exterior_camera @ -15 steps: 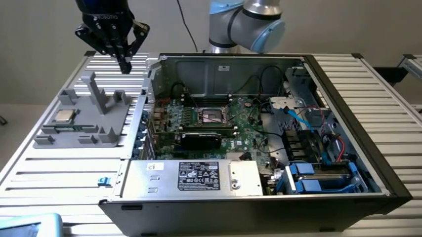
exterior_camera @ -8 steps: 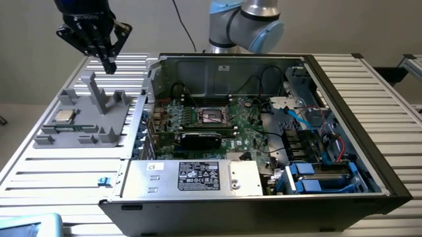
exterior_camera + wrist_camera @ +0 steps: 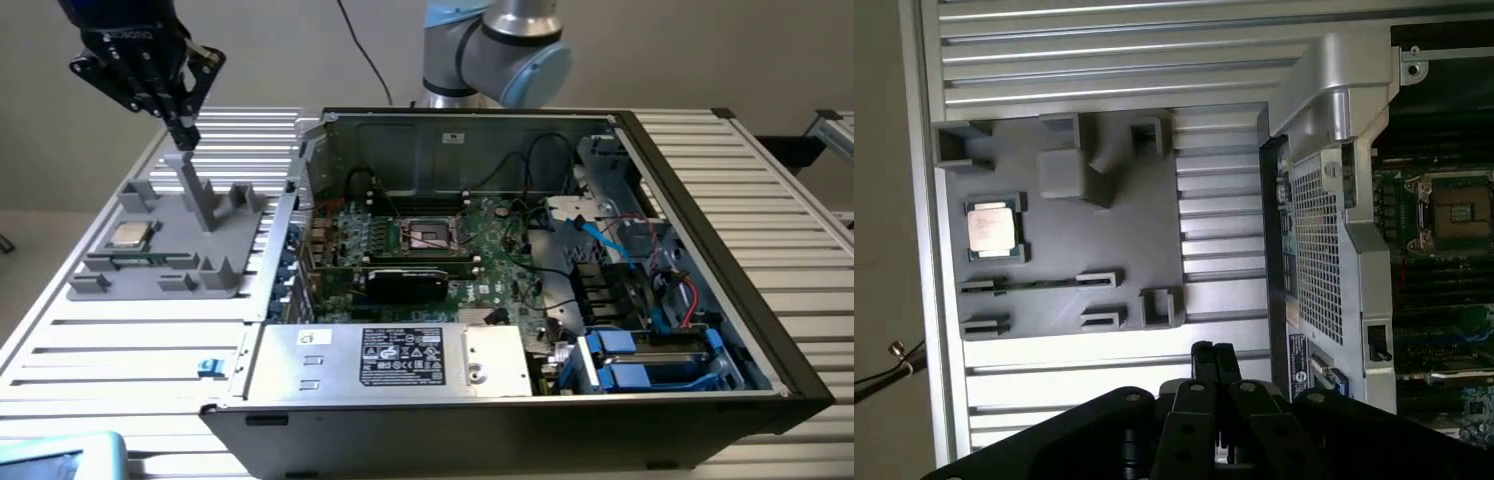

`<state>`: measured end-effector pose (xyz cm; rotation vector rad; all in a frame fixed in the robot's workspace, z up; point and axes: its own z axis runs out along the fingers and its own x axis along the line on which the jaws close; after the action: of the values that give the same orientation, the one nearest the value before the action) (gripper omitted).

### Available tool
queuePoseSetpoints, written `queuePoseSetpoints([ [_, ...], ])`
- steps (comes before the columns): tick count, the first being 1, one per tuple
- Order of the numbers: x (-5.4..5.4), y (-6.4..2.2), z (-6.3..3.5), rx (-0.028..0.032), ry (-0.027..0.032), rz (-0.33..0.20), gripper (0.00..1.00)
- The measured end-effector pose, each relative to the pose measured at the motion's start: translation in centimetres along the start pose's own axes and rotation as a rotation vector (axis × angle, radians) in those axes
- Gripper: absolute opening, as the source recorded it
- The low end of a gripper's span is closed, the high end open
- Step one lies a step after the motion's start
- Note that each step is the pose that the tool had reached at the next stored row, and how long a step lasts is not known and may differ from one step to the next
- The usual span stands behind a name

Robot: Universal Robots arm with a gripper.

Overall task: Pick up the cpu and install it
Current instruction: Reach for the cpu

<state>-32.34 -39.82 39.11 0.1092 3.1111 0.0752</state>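
Observation:
The cpu is a small square chip with a shiny metal top. It lies flat in a recess of the grey fixture on the slatted table, at the exterior view's left. The wrist view also has the cpu on the fixture. My gripper hangs high above the fixture's far side, clear of the chip, with its thin fingers pressed together and holding nothing. The dark socket with its metal frame sits on the motherboard inside the open computer case; the socket stands uncovered.
A tall grey post rises from the fixture just below my gripper. Inside the case are a black block, cables, blue drive bays and a labelled power supply. A small blue clip lies on the table.

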Motion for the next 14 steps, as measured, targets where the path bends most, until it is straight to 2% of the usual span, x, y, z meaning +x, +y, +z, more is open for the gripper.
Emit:
queuePoseSetpoints([
  [6, 2.4, -0.07, -0.04, 0.001, -0.0001, -0.001, 0.11],
  [11, 2.7, 0.97, 0.0, 0.0177, -0.0008, -0.01, 0.11],
  [14, 3.1, 1.67, 0.03, 0.0209, -0.0008, -0.016, 0.11],
])
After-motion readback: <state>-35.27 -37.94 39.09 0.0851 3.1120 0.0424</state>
